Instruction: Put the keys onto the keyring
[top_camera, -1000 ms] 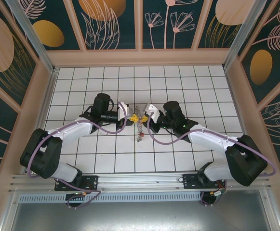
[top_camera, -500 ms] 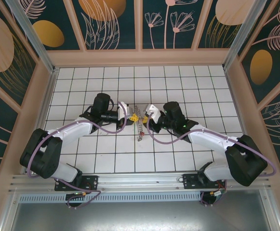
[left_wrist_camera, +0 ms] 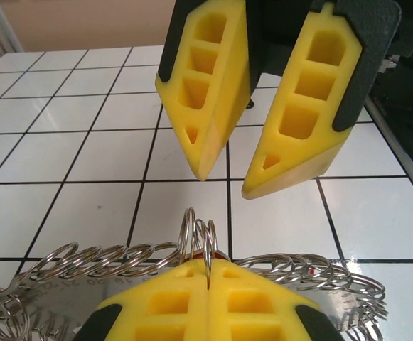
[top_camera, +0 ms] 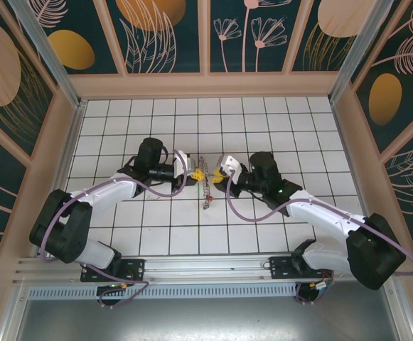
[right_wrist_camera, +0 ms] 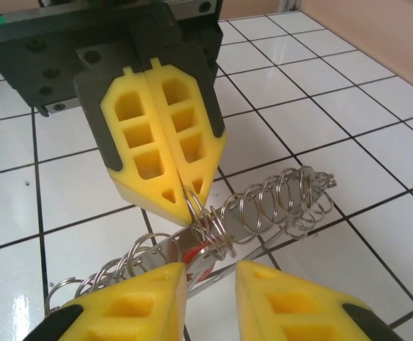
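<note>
The keyring (right_wrist_camera: 281,202) is a silvery metal strip fringed with many small split rings, held up above the white tiles between both grippers (top_camera: 206,190). My left gripper (left_wrist_camera: 207,266) is shut on one upright split ring (left_wrist_camera: 207,238) of it. In the right wrist view the left gripper (right_wrist_camera: 186,202) pinches that ring from above. A red key head (right_wrist_camera: 207,261) shows under the rings, its shaft hidden. My right gripper (right_wrist_camera: 210,273) stands open on either side of the red head, touching nothing. From the left wrist view its fingers (left_wrist_camera: 206,106) hang just beyond the ring.
White tiled floor (top_camera: 263,121) inside a box of wood-framed patterned walls (top_camera: 206,35). Both arms meet at the middle (top_camera: 207,174). Open tiles lie behind them and to both sides.
My right gripper has opened from nearly shut and drawn back a little to the right. The left gripper has stayed shut on the ring in the same place.
</note>
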Robot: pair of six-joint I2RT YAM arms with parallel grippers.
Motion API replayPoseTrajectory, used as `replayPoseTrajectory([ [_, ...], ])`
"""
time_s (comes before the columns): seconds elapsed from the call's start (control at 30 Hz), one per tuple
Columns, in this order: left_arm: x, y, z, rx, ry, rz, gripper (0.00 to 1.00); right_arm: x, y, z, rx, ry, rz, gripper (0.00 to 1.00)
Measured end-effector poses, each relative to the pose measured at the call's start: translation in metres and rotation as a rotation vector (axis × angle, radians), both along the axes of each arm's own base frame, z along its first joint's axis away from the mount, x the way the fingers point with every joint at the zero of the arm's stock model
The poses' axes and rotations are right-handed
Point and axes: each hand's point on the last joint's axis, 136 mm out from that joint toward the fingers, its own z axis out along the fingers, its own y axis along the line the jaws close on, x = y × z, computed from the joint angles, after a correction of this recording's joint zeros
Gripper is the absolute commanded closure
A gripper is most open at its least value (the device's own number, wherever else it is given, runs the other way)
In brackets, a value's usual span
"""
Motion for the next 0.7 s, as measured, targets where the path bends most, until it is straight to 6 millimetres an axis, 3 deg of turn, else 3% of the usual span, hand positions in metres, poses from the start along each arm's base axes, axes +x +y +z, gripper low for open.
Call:
replayPoseTrajectory([
  [0.17, -0.003, 0.000, -0.001, -0.002, 0.014, -0.013, 1.00, 0.004, 0.008, -0.003, -0.014, -0.007, 0.035, 0.81],
  [0.57, -0.005, 0.000, -0.002, 0.000, 0.024, -0.017, 1.00, 0.002, 0.013, -0.017, -0.037, 0.019, 0.076, 0.78],
  [0.7, -0.005, 0.000, -0.002, 0.001, 0.025, -0.017, 1.00, 0.001, 0.013, -0.022, -0.050, 0.028, 0.083, 0.84],
])
